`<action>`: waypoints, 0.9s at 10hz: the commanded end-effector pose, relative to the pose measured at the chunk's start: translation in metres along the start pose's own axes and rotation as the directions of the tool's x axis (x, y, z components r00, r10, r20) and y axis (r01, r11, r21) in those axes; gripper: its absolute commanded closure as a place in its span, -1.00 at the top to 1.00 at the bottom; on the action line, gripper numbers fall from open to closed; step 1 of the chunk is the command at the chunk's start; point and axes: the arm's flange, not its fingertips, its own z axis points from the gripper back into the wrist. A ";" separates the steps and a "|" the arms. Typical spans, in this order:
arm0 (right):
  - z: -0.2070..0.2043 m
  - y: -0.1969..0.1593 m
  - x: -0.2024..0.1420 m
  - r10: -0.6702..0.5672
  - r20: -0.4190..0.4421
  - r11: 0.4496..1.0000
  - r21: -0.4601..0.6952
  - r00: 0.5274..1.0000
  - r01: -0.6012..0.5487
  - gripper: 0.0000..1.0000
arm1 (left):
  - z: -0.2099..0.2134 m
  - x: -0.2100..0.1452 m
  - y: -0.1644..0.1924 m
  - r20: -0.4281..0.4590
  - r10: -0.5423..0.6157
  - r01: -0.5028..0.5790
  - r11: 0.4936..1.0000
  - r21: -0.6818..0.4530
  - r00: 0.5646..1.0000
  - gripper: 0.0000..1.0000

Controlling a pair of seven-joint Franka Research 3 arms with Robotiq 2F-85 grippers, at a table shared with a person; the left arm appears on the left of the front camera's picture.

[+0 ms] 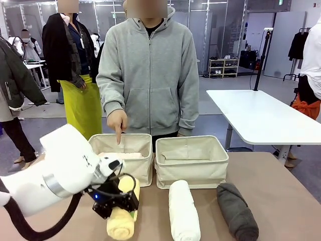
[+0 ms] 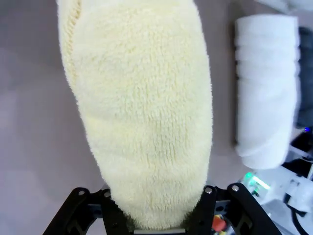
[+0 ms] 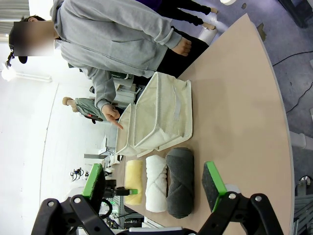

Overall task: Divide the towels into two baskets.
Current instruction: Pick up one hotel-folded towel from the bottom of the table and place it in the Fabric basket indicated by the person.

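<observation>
Towels first: the yellow towel (image 1: 122, 223) lies on the table (image 1: 273, 196) in front of the left basket (image 1: 143, 170). The left gripper (image 1: 119, 201) is clamped across the roll, and the left wrist view shows terry bulging up between the jaws. The white towel (image 1: 183, 211) and grey towel (image 1: 237, 212) lie side by side next to it, before the right basket (image 1: 193, 173). A pale roll, seemingly the pink towel (image 1: 120, 155), already sits in the left basket. The person's hand (image 1: 118, 123) points a finger down into that basket. The right gripper (image 3: 152, 180) hangs spread wide and holds nothing, well back from the towels.

The step in hand looks like lifting the yellow towel into the left basket. To do it well, raise it high enough for any drooping end to pass the soft rim. Carry it forward level and keep clear of the pointing hand. The roll is soft and may sag or start to unroll, so a slow lift seems wise. Lower it beside the pale roll, lengthwise with the basket, before letting go.

The left fingertips are buried under the terry, so how deep the bite goes cannot be told. The arm covers part of the yellow towel in the front view, so where along the roll the grip sits is hard to judge. The right basket's floor lies behind its front wall, so what it holds, if anything, cannot be told.
</observation>
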 end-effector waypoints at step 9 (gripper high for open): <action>0.002 0.003 -0.001 0.005 0.004 1.000 0.009 1.000 -0.005 1.00 | 0.158 -0.018 0.019 -0.260 -0.830 0.862 0.507 0.018 0.494 -0.44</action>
